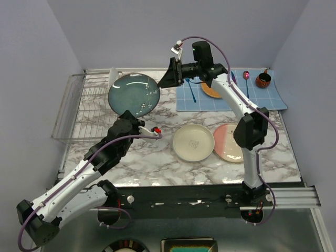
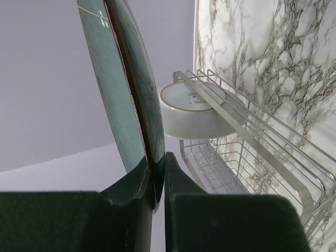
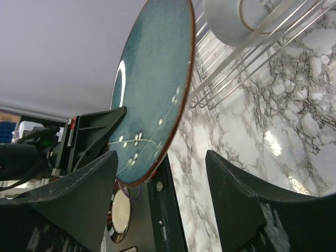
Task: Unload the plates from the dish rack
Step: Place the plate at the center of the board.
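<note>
Pale lavender walls (image 1: 42, 47) closed in a marbled surface (image 1: 157, 157). At its left edge sat the dish rack (image 1: 79, 113), a silver wire grid with raised sides, and a white bowl (image 2: 191, 113) lay tipped on its side at the rack's far end. Above the rack's right end the teal plate (image 1: 134, 94) was held up in the air, its glazed face with small white blossoms turned toward the near side and its thin red rim showing. The left fingers (image 2: 170, 173) were clenched on that plate's lower rim, one on each face, the arm reaching in from the near left. The right fingers (image 1: 170, 73) were spread wide and pointed left, just beside the plate's far right rim; whether they touched it could not be told. Nearer and further right, the cream plate (image 1: 193, 143) lay flat on the surface, and the pink-and-cream plate (image 1: 227, 144) lay just beside it, partly hidden by the right arm. At the far right a blue mat (image 1: 231, 102) carried an orange disc (image 1: 210, 91), a spoon (image 1: 246, 79) and a brown cup (image 1: 263, 80).
</note>
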You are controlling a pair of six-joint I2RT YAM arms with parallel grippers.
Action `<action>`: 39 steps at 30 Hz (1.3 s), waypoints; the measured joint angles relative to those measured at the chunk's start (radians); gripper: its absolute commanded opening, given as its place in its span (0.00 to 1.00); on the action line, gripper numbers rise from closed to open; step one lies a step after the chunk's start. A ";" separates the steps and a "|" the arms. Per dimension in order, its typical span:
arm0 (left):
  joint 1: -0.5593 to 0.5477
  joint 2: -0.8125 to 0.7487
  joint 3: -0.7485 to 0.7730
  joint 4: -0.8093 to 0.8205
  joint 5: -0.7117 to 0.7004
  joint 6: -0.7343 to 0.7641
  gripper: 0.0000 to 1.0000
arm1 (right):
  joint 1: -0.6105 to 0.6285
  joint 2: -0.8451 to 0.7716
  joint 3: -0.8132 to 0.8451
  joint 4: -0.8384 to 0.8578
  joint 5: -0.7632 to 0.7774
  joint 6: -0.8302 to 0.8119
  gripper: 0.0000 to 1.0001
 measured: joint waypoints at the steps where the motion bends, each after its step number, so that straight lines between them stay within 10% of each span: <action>1: -0.007 -0.003 -0.005 0.003 -0.004 0.000 0.00 | 0.000 0.008 0.001 0.001 0.000 0.000 0.75; 39: -0.070 -0.016 -0.051 0.008 -0.025 0.000 0.00 | 0.111 0.150 0.098 -0.004 -0.003 -0.027 0.56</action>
